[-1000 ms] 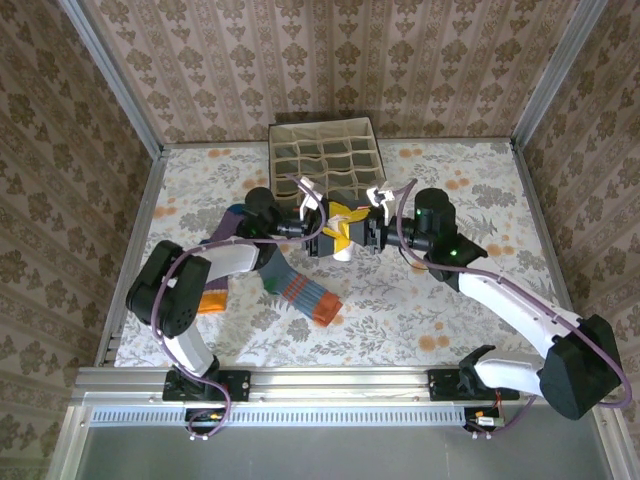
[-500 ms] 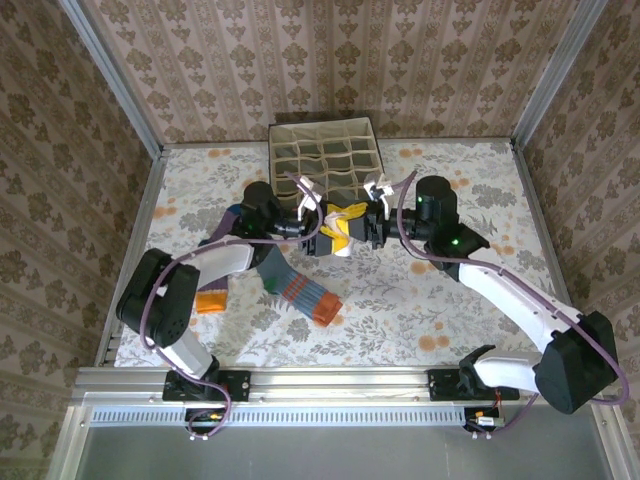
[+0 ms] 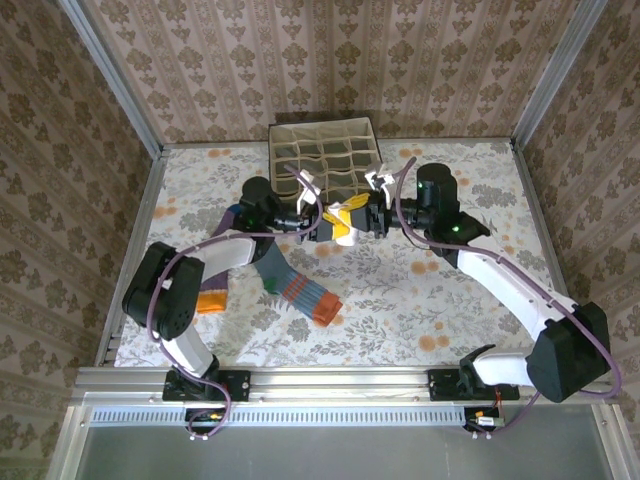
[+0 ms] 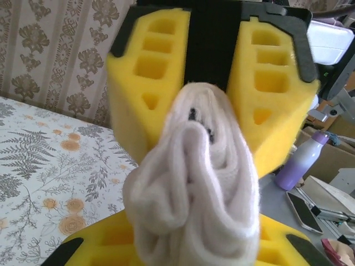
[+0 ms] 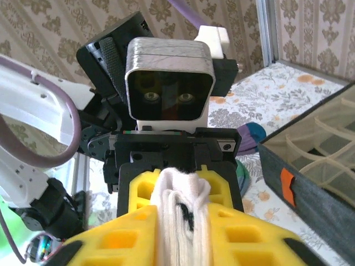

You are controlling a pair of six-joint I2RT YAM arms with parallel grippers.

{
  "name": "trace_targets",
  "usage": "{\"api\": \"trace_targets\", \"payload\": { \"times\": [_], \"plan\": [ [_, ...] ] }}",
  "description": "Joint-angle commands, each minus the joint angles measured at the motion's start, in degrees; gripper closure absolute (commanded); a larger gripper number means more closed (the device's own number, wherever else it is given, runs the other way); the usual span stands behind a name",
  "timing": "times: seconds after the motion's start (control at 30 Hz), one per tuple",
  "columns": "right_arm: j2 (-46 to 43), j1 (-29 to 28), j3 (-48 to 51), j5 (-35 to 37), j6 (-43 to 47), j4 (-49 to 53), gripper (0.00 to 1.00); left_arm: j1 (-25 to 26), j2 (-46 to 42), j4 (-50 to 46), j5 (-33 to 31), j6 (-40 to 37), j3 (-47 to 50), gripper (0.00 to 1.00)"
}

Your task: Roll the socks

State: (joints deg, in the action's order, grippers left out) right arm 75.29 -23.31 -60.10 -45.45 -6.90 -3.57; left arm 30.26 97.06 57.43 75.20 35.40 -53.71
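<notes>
A rolled white sock with black marks [image 4: 194,183] hangs in the air between my two grippers, which meet nose to nose in front of the box. My left gripper [image 3: 325,222] is shut on the bundle, its yellow fingers [image 4: 111,246] flanking it from below. My right gripper [image 3: 358,220] faces it, and the white sock [image 5: 183,221] also sits between its yellow pads [image 5: 127,233], touching both. A grey-blue striped sock [image 3: 300,290] with an orange cuff lies flat on the table. A purple sock with a blue toe [image 3: 232,222] lies under the left arm.
The grey fabric box with many compartments [image 3: 322,155] stands against the back wall, just behind the grippers, its near wall [image 5: 321,183] to the right of my right wrist. An orange sock end [image 3: 210,303] shows by the left arm. Metal rails edge the flowered table.
My left gripper has closed its jaws on the white sock. Both grippers have moved a little toward the box with the bundle between them.
</notes>
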Motion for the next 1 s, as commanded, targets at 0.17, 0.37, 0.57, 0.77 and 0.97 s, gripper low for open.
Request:
{"api": "trace_targets", "payload": {
  "times": [0.17,0.37,0.57,0.77,0.97],
  "plan": [
    [1.5,6.1,-7.7,9.6,-9.7,5.3,0.38,-3.2,-3.6,-36.2,-13.6,-29.9,-7.3,0.91],
    [9.6,13.0,-14.3,24.2,-15.6,19.6,0.40,-3.5,3.3,-50.6,-23.5,-39.2,-18.8,0.95],
    [21.6,15.2,-21.1,28.5,-19.6,26.5,0.43,-1.9,13.5,-52.6,-31.9,-42.3,-30.2,0.97],
    [31.7,15.6,-27.0,28.6,-19.8,28.5,0.44,-0.3,24.6,-53.8,-38.0,-44.9,-42.6,0.98],
    [37.7,15.6,-30.5,26.3,-19.6,29.1,0.48,1.0,34.4,-53.1,-40.9,-45.1,-53.5,0.98]
  ]
}}
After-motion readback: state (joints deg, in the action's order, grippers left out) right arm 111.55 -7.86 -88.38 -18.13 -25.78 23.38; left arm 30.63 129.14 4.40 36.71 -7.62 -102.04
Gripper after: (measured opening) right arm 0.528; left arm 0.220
